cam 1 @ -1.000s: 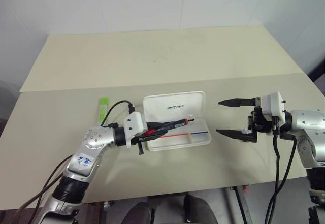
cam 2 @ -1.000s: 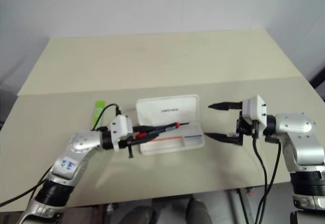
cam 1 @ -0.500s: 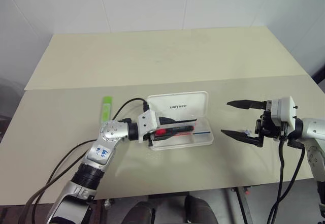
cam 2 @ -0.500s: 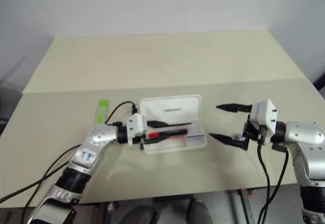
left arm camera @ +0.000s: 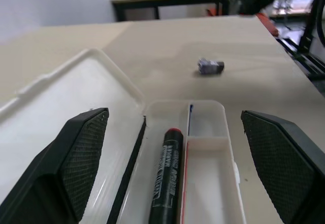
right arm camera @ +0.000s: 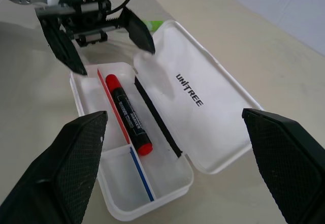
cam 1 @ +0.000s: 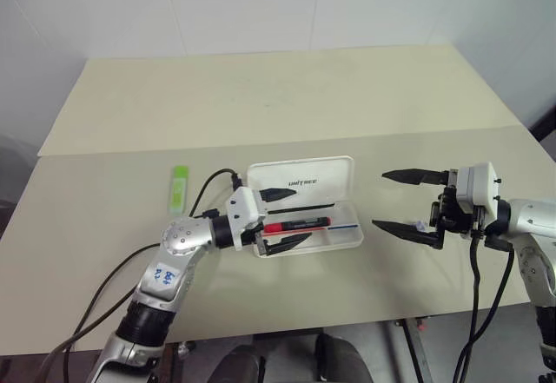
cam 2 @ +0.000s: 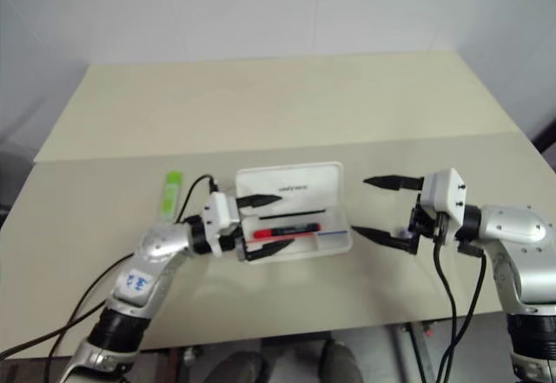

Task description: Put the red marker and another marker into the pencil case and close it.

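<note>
The white pencil case (cam 1: pixel 346 241) lies open on the table with its lid (cam 1: pixel 300 177) laid back. The red marker (cam 1: pixel 297 225) lies loose in the tray, its red cap toward my left arm; the right wrist view shows the marker (right arm camera: pixel 129 116) beside a black strip. My left gripper (cam 1: pixel 302 214) is open, one finger over the lid and one at the tray's near edge, with the marker between them untouched. The lime-green marker (cam 1: pixel 178 185) lies on the table to the left of the case. My right gripper (cam 1: pixel 379 199) is open and empty, to the right of the case.
A small dark bluish object (left arm camera: pixel 210 66) lies on the table beyond the case, near my right gripper. The table (cam 1: pixel 261 96) stretches far back to a white wall; its front edge runs close under both arms.
My left gripper opened and let go of the red marker, which now lies in the tray. The left hand drew back a little. The right gripper stayed open.
</note>
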Robot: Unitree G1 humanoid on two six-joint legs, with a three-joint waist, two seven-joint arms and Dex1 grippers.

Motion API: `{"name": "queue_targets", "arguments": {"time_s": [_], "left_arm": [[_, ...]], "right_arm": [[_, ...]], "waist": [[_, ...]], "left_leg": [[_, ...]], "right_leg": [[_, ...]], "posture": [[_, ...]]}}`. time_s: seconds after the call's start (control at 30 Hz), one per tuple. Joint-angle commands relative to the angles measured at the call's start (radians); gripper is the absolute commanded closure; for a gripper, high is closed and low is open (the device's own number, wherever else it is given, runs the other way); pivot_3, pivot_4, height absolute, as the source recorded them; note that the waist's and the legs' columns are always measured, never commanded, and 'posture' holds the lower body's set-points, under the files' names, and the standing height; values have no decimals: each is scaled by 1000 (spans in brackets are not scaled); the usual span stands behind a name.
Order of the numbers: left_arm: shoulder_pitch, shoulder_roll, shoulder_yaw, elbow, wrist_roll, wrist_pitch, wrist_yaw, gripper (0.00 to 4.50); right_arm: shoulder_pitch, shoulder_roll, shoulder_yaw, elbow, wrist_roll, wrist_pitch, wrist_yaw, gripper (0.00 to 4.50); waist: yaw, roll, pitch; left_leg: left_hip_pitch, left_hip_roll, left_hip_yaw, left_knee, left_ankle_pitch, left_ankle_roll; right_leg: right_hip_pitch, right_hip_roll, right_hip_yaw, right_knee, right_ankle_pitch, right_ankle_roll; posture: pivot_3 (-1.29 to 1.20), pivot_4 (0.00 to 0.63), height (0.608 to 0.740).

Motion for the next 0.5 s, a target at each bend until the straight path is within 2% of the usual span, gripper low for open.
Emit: {"name": "queue_targets", "arguments": {"time_s": [0.03,0.2,0.33,0.5], "left_arm": [[111,-1,88,-169,-17,-20,98,29],[290,-45,197,-321,22,-18,279,29],[443,-93,314,-329,104,-76,423,29],[452,-138,446,-278,144,-57,586,29]], "right_arm": [[-38,17,21,23,8,-16,21,0],[-80,42,56,71,-2,-29,42,0],[-114,67,79,102,-5,-36,60,0],[-152,63,99,129,6,-51,139,0]], "waist": [[0,0,0],[7,0,0],[14,0,0],[12,-1,0]], "left_leg": [[0,0,1,0,0,0],[0,0,1,0,0,0],[0,0,2,-1,0,0],[0,0,4,-1,0,0]], "right_leg": [[0,0,0,0,0,0],[1,0,1,-2,0,0],[2,0,1,-5,1,1],[2,0,1,-6,1,1]], "posture": [[0,150,740],[0,150,740],[0,150,740],[0,150,740]]}}
